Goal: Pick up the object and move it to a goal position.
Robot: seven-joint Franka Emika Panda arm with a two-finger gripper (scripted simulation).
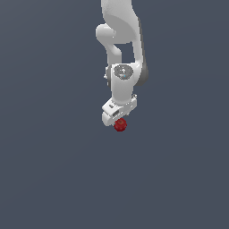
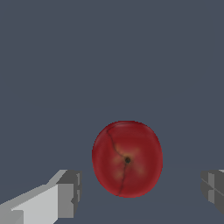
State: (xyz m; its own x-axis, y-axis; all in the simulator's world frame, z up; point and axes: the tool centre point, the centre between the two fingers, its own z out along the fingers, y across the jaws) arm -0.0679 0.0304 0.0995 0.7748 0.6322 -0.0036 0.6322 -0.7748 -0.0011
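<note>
White robot arm [image 1: 120,49] seen reaching down over a plain grey-blue surface [image 1: 49,170], gripper [image 2: 140,192] held spread wide, grey fingertips [image 2: 70,192] seen on either side of the dark red round object [image 2: 127,159], gaps left on both sides, object shown just under the gripper in the exterior view

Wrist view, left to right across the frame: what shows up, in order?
Light grey finger → dark red roundish object, with clear gaps on both sides → second finger, cut off at the frame edge. The object sits on the plain dark grey ground. Gripper open.
</note>
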